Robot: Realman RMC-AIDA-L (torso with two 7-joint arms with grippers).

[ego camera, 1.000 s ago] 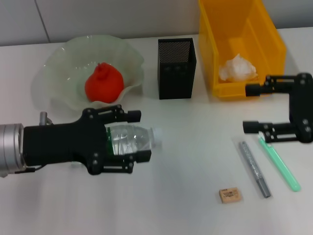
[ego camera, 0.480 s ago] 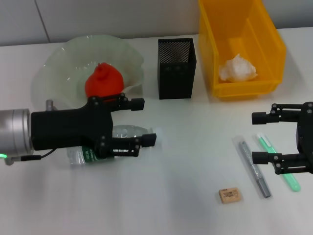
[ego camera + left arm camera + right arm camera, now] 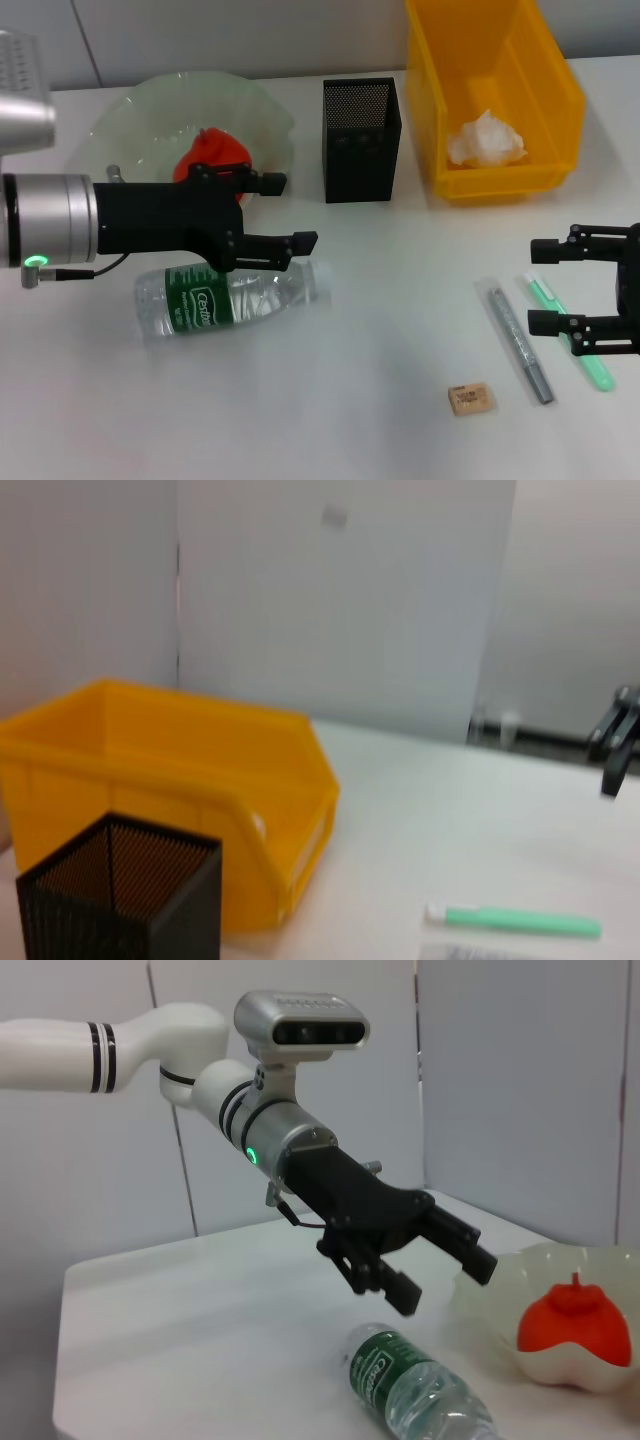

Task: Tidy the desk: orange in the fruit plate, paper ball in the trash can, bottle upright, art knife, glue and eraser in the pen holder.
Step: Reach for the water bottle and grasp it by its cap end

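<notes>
The fruit plate [image 3: 130,120] sits far left of the pen holder [image 3: 361,140], and the orange [image 3: 210,155] lies inside it. The left gripper [image 3: 290,212] hangs in the air just in front of the plate, left of the pen holder, with its fingers apart and nothing in them. Under it the bottle [image 3: 230,298] lies on its side on the desk [image 3: 350,420], cap toward the pen holder's side.

The pen holder stands upright. Just right of it is the trash can [image 3: 490,90], with the paper ball [image 3: 485,138] inside.

In front of the trash can, right of the pen holder, lie the eraser [image 3: 470,398], a grey rod [image 3: 518,343] and the glue [image 3: 572,333]. The right gripper [image 3: 545,288] hangs over the glue, fingers apart, holding nothing.
</notes>
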